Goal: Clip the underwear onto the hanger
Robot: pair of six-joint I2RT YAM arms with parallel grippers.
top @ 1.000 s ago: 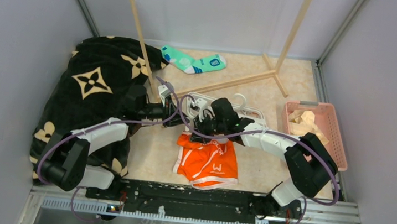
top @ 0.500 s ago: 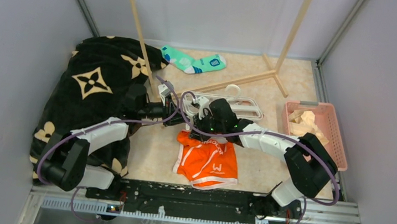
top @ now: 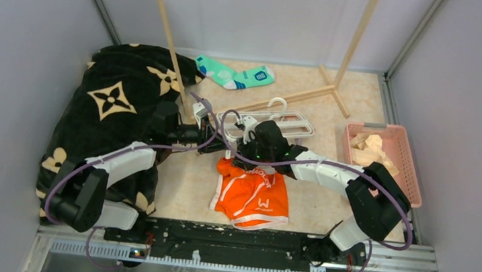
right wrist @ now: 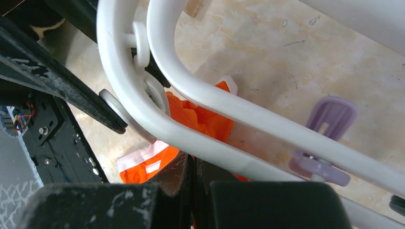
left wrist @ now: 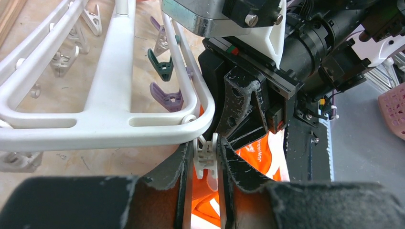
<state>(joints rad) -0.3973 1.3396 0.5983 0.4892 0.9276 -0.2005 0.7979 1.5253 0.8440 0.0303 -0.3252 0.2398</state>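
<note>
At the left near corner of the hanger [left wrist: 114,62], the left gripper [left wrist: 206,164] has its fingers closed partway on a small white clip [left wrist: 206,152] that dangles from the frame. The clip stands upright between the two pads, squeezed from both sides. Whether its mouth is held open cannot be told, since the lower end is hidden. Orange cloth shows directly beneath it.

Just to the right, the right gripper [right wrist: 193,174] is closed tight under the same curved corner. It appears to pinch the top edge of the underwear [top: 255,201], with orange fabric bunched on either side of its fingertips and touching the frame rail. The two grippers sit very close together.

The underwear is not clipped yet. Only its waistband end has been brought up to the hanger corner, and the rest lies spread on the table [top: 325,206] toward the arm bases, logo up. As I judge it, what is left is the fine part: getting the pinched edge into the clip's mouth, letting the clip bite, and then freeing both grips. The other clips along the frame hang unused.
</note>
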